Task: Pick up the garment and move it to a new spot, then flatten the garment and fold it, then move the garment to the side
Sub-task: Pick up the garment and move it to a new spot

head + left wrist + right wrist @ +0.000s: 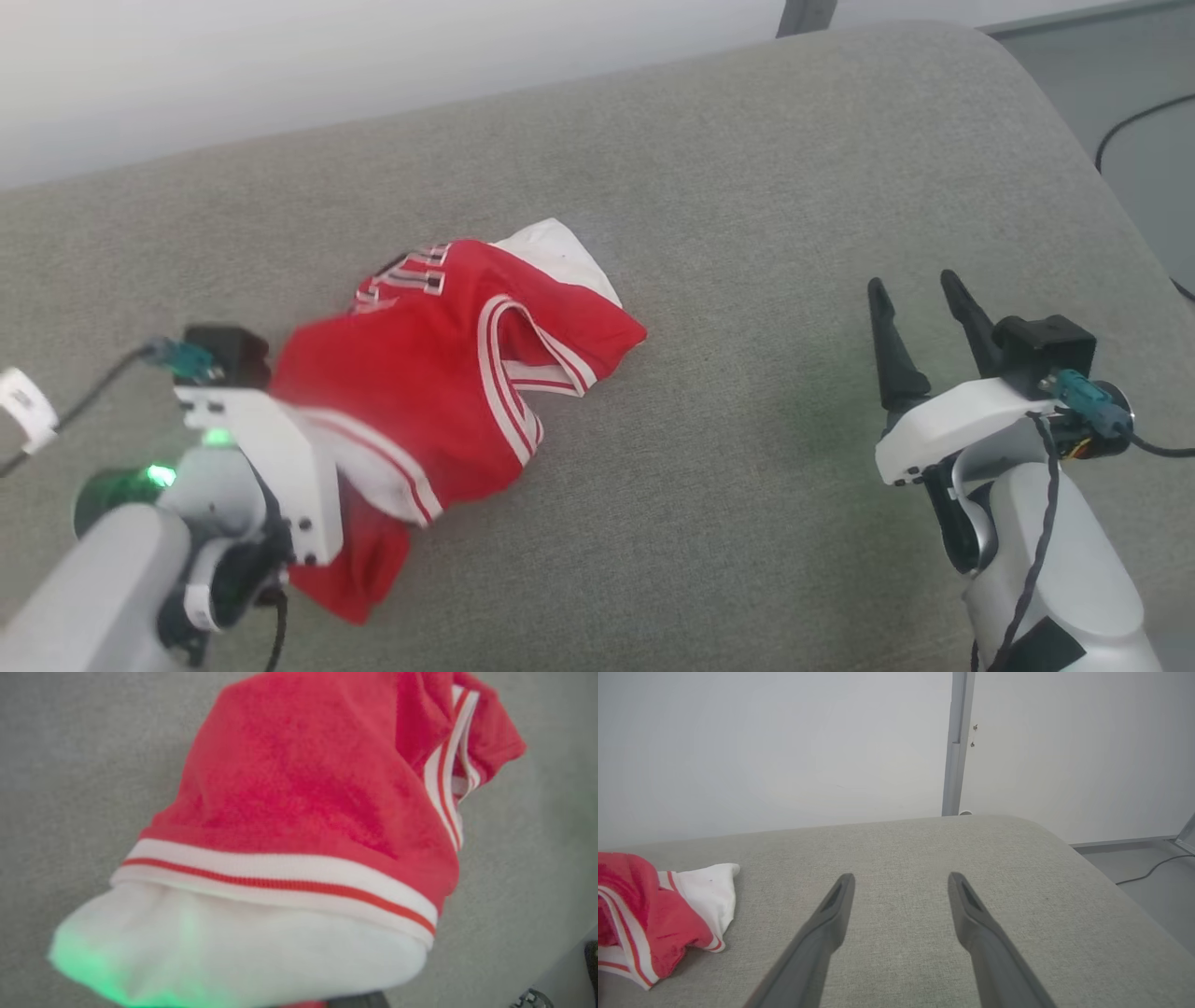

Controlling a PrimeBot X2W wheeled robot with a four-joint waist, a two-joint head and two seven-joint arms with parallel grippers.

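Big grey fabric-covered worktop [747, 168] across the whole scene, rounded at the far right corner, pale wall behind it. Sitting left of centre on it is the garment [439, 373], red, badly crumpled, a white sleeve poking out at the far side, striped trim looping through the middle and a bit of black lettering just showing on top. Its near end is bunched up right over the left gripper [299, 467], and the wrist view on that side has red cloth and a white sleeve end a little way off, with worktop showing around them. The fingers there are buried in fabric, but the cloth gathers and lifts to that point, so I read them as clamped on the garment. Over on the right, well apart from the cloth, the right gripper [913, 299] hovers above bare worktop, its fingers [822, 933] spread wide with nothing between them. Now the worries. That hold looks like a pinch on one sleeve or hem, so a quick lift could let it slide free, or haul up a twisted rope of cloth that is harder to flatten. Dragging it low over this textured cover could snag and roll it tighter. With the left wrist view clear enough, placement can lean on more than the head view alone.
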